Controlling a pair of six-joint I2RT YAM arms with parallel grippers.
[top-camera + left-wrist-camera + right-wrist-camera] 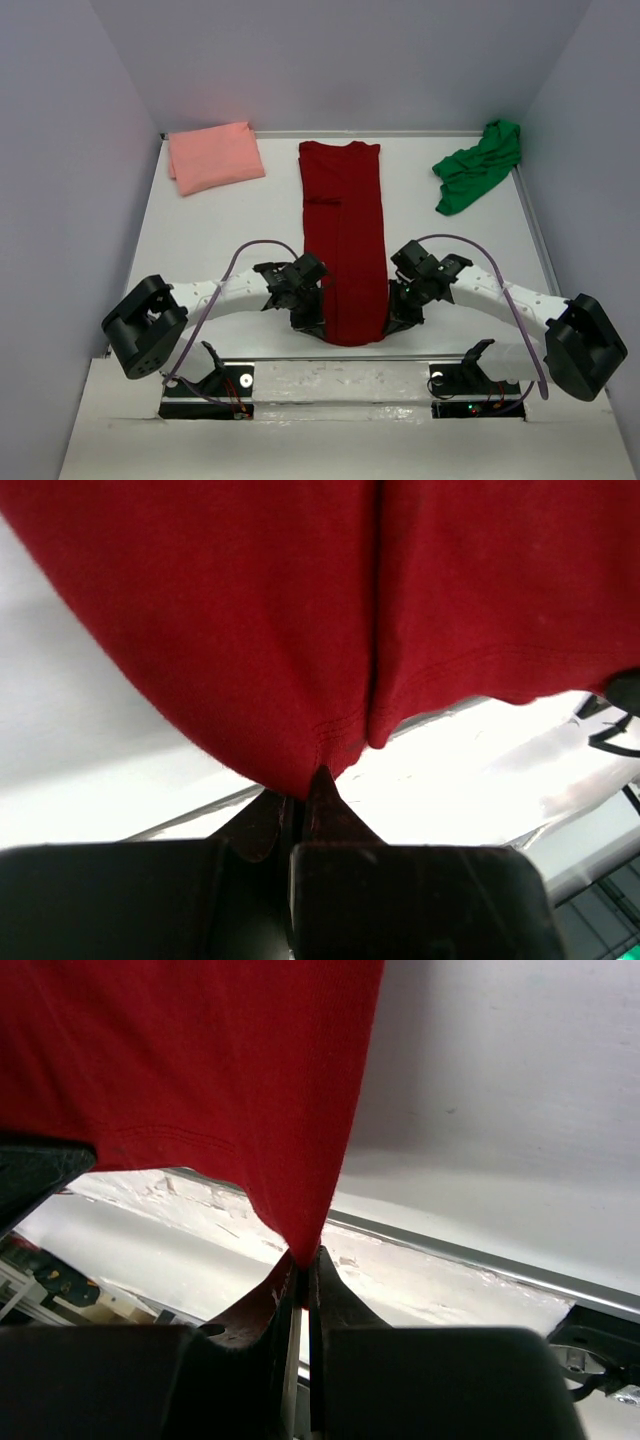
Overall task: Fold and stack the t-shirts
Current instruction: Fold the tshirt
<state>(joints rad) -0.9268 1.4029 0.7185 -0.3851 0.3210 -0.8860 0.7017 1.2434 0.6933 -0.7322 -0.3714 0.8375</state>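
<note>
The dark red t-shirt [343, 235] lies as a long narrow strip down the table's middle, collar at the far end. My left gripper [309, 322] is shut on its near left hem corner [300, 770]. My right gripper [402, 318] is shut on the near right hem corner [305, 1235]. Both corners are raised a little off the table near its front edge. The salmon pink t-shirt [214, 156] lies folded at the back left. The bright green t-shirt [480, 164] is crumpled at the back right.
Grey walls close in the table on the left, right and back. The table's metal front rim [470, 1256] runs just under both grippers. The arm bases [215, 385] stand below that rim.
</note>
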